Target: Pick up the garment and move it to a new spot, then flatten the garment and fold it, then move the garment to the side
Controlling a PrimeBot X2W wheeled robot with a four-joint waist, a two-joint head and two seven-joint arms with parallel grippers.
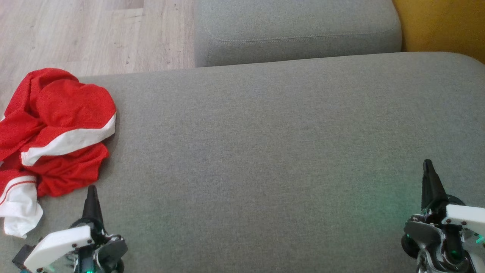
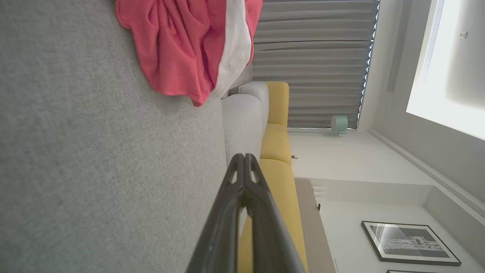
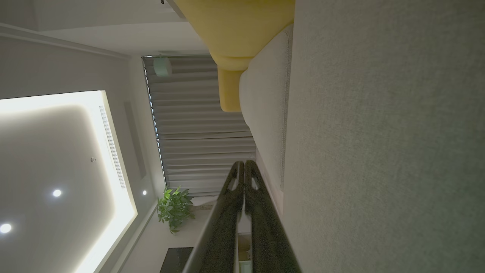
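Note:
A red garment (image 1: 57, 129) with white stripes lies crumpled at the left end of the grey sofa seat (image 1: 265, 151), partly hanging over its left edge. In the left wrist view the same garment (image 2: 185, 45) shows at the top, well beyond the fingertips. My left gripper (image 1: 92, 189) is shut and empty, just right of and below the garment's lower hem; its own view has the shut tips (image 2: 243, 156) over the cushion. My right gripper (image 1: 428, 165) is shut and empty at the lower right, far from the garment, its tips (image 3: 244, 163) pressed together.
A second grey cushion (image 1: 299, 30) stands behind the seat, with a yellow cushion (image 1: 443, 22) at the top right. Wooden floor (image 1: 75, 30) lies beyond the seat at the upper left. The broad middle of the seat is bare fabric.

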